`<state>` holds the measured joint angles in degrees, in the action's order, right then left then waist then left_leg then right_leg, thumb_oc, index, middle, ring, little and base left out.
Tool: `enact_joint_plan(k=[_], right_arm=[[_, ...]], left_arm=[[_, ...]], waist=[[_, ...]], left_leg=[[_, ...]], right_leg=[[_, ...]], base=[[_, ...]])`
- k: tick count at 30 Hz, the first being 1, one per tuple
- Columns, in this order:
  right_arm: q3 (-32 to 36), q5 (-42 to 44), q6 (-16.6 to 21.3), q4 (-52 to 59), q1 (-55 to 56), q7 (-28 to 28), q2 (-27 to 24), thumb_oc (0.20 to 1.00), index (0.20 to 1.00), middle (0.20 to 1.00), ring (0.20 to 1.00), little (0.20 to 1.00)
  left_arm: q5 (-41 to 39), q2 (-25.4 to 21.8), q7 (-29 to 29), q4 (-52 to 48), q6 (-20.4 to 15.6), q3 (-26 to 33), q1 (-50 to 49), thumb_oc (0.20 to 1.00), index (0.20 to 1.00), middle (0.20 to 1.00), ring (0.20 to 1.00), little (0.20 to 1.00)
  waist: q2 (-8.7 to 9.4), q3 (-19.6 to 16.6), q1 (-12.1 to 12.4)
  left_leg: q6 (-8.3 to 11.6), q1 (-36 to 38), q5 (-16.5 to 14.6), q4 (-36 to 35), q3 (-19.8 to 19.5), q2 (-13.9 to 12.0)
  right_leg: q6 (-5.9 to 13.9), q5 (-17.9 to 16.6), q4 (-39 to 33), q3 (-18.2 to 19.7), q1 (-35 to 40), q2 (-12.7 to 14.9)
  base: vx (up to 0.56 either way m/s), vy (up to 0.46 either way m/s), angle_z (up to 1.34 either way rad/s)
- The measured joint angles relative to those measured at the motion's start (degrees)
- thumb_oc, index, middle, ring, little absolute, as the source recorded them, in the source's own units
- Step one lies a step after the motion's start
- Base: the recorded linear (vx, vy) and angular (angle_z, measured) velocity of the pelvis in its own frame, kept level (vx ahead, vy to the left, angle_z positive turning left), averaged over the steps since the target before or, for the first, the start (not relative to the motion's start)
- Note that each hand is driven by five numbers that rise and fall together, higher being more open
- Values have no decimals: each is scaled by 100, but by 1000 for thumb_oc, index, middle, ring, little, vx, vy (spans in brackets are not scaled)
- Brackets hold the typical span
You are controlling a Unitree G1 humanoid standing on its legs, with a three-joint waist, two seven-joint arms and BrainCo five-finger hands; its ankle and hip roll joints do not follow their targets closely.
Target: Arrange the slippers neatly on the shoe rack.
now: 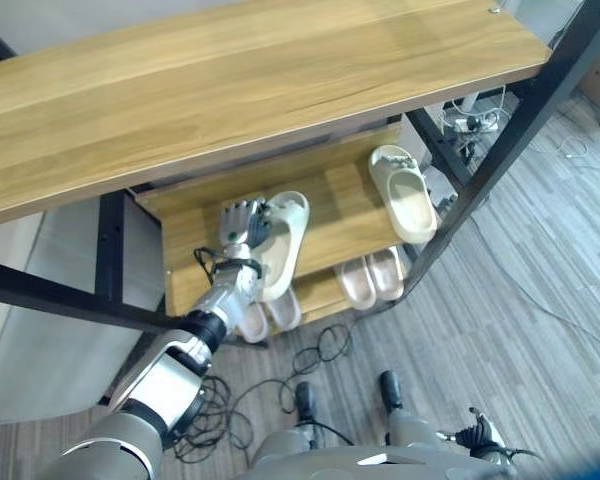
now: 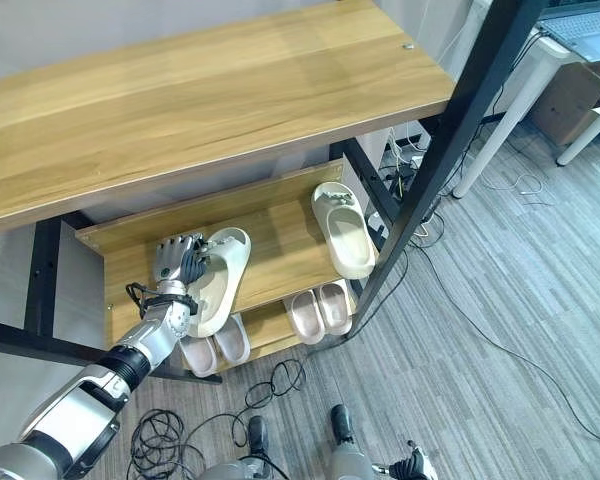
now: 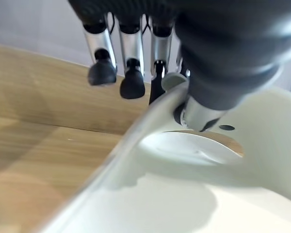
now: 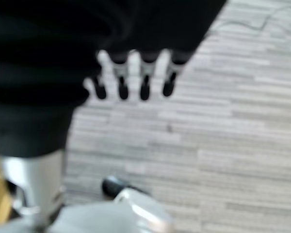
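Slipper of cream moulded foam point(image 2: 220, 278) lies on the wooden shoe rack's middle shelf point(image 2: 280, 240), left of its mate point(image 2: 345, 232). Left hand point(image 2: 177, 262) pinches its rim, fingers point(image 3: 131, 77) outside, thumb inside. Likely light, flexible; rim grips well.

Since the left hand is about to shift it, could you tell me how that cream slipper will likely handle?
The slipper looks like thick moulded foam, so probably light and fairly stiff. Its flat sole on the shelf should slide, not roll. The left hand pinches only its rim, so it may pivot.
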<state>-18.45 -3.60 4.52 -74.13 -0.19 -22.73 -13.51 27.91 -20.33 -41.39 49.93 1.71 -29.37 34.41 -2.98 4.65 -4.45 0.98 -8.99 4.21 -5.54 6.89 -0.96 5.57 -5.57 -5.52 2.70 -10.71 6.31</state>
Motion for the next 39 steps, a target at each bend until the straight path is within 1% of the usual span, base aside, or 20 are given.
enact_joint_plan(k=[1,7,13,14,19,22,24,28,35,39], right_arm=[[-1,4,-7,-8,-7,-4,-13,1000,1000,1000,1000,1000],[0,81,1,-113,-2,-22,-14,1000,1000,1000,1000,1000],[-7,237,12,-160,-4,-58,-11,1000,1000,1000,1000,1000],[-7,238,20,-162,-4,-58,-11,1000,1000,1000,1000,1000],[-20,243,29,-112,-13,-82,1,1000,1000,1000,1000,1000],[-24,243,28,-112,-17,-102,4,1000,1000,1000,1000,1000],[-25,243,30,-112,-28,-111,5,1000,1000,1000,1000,1000],[-31,244,27,-119,-136,-126,4,1000,1000,1000,1000,1000],[-43,303,25,-110,-257,-143,4,1000,1000,1000,1000,1000],[-101,401,17,-118,-343,-144,2,1000,1000,1000,1000,1000]], left_arm=[[-181,83,-94,264,-120,32,72,200,200,200,200,200],[-717,127,-234,537,-286,33,327,200,200,200,200,200],[-1067,258,-424,557,-331,79,574,200,200,200,200,200],[-1110,228,-431,559,-332,85,614,200,200,200,200,200],[-1316,393,-468,607,-320,80,814,200,200,200,200,200],[-1362,433,-534,663,-327,72,866,200,200,200,200,200],[-1396,460,-561,670,-323,71,880,200,200,200,200,200],[-1561,562,-648,747,-332,66,978,200,200,200,200,200],[-1602,673,-651,740,-334,40,1106,200,200,200,200,200],[-1602,715,-657,732,-330,32,1219,200,200,200,200,200]], waist=[[-16,-9,0],[-17,-14,-37],[0,-6,-103],[6,-3,-102],[99,29,-146],[134,51,-151],[140,55,-150],[142,97,-151],[132,141,-150],[106,273,-152]], left_leg=[[1,-1,-1,-1,33,0],[68,-202,-23,0,118,9],[51,-414,-10,2,194,43],[-2,-412,12,3,195,51],[-43,-410,-11,2,223,87],[-41,-411,-13,2,227,90],[-37,-417,-15,2,230,95],[-12,-418,-35,1,248,100],[-50,-413,-18,25,285,99],[-51,-398,-17,27,304,100]], right_leg=[[6,-7,0,30,-14,-3],[42,12,0,115,-293,34],[99,-83,1,171,-523,40],[72,-138,3,185,-527,41],[88,-138,25,221,-543,70],[96,-129,5,225,-548,76],[148,-80,2,232,-587,82],[145,-74,2,248,-587,87],[112,-121,5,263,-571,86],[108,-131,25,267,-558,86]], base=[[-9,-15,-9],[-6,-23,-8],[-2,-23,-7],[9,-13,-8],[7,-11,-3],[0,0,0],[0,0,0],[0,0,0],[0,0,0],[0,0,0]])
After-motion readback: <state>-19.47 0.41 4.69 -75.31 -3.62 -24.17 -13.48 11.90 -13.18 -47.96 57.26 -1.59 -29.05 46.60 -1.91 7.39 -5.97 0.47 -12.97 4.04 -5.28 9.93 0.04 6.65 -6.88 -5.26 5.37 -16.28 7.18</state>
